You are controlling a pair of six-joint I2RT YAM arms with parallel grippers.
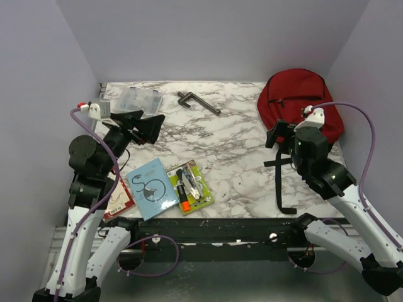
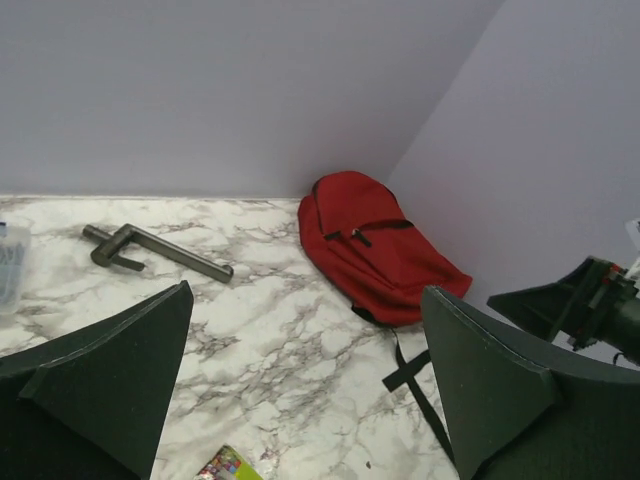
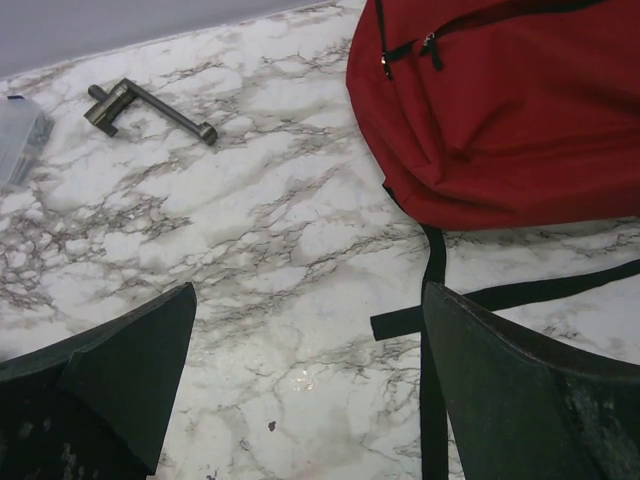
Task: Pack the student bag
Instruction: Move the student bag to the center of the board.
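White marble tabletop [image 1: 239, 157] with grey veins, boxed in by pale lilac walls. At the near edge, left of centre, lies a blue booklet [image 1: 151, 189], with a green pack [image 1: 196, 189] holding an orange marker [image 1: 183, 202] just beside it on the right. Further back on the left, the left pincer [image 1: 143, 124] hangs above the marble, its dark jaws spread wide and holding nothing. On the right, the right pincer [image 1: 276, 135] is also spread wide and empty, just in front of the student bag [image 1: 301, 100]. Black straps [image 1: 280, 185] trail from the bag toward the near edge. Along the far edge sit a clear plastic case [image 1: 137, 99] at the left and a dark T-shaped metal tool [image 1: 198, 102] near the middle. The red student bag lies flat in the far right corner, zip pocket facing up.
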